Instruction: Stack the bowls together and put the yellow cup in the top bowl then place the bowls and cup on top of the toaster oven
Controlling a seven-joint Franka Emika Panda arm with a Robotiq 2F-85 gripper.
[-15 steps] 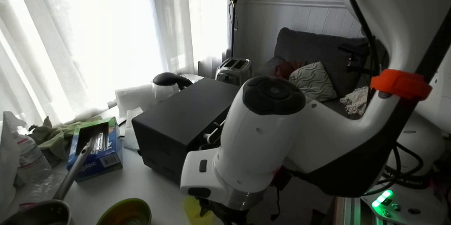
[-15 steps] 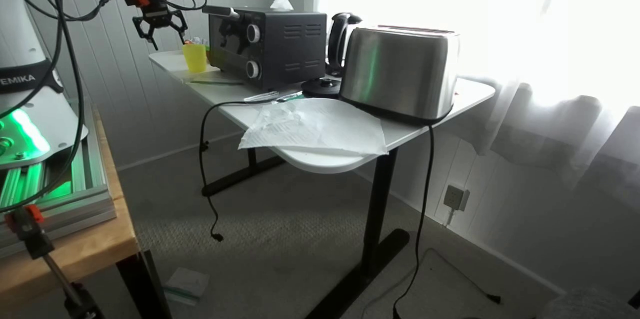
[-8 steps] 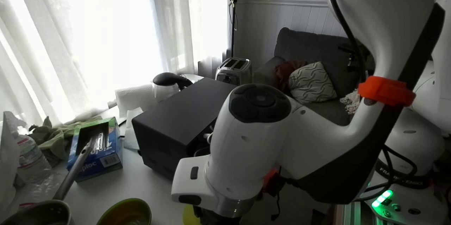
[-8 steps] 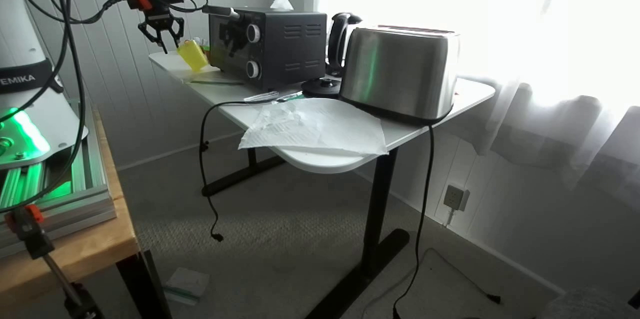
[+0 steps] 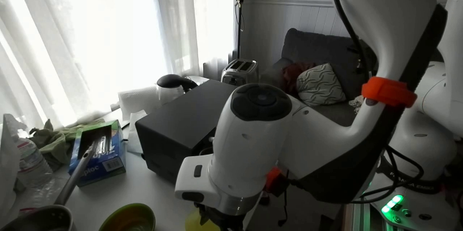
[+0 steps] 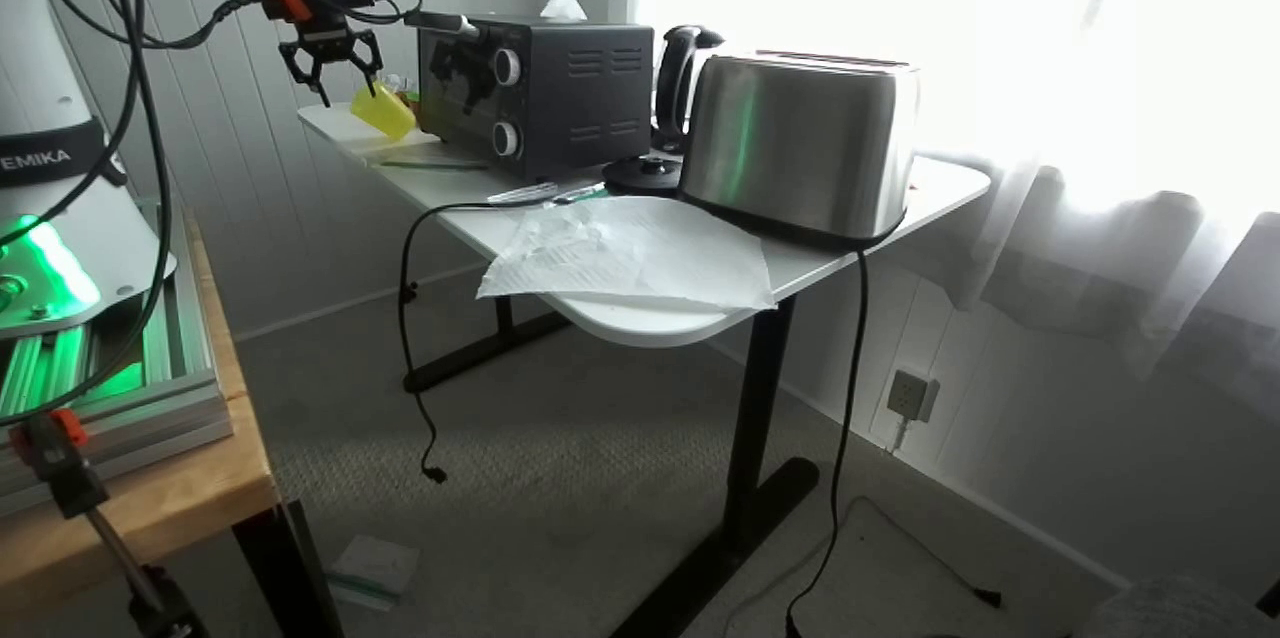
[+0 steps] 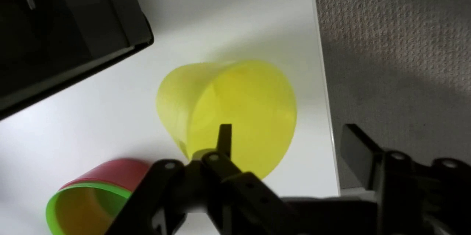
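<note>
Shows gripper (image 6: 349, 100) spread, holding nothing, with one finger (image 7: 225, 139) overlapping a tilted yellow cup (image 7: 228, 98), center of wrist view; nested bowls (image 7: 86, 205), lower left. Could, by closing off-center, tip the cup or drag it over the nearby table edge (image 7: 321, 80).

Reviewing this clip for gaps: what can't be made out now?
Yellow cup: in an exterior view, cut off by the bottom edge.
Toaster oven front: in an exterior view, mostly behind the arm.
Stacked bowls: wrist view, partly behind the gripper, cut off by the bottom edge.
Whether gripper and cup touch: wrist view, the gripper hides the spot.
</note>
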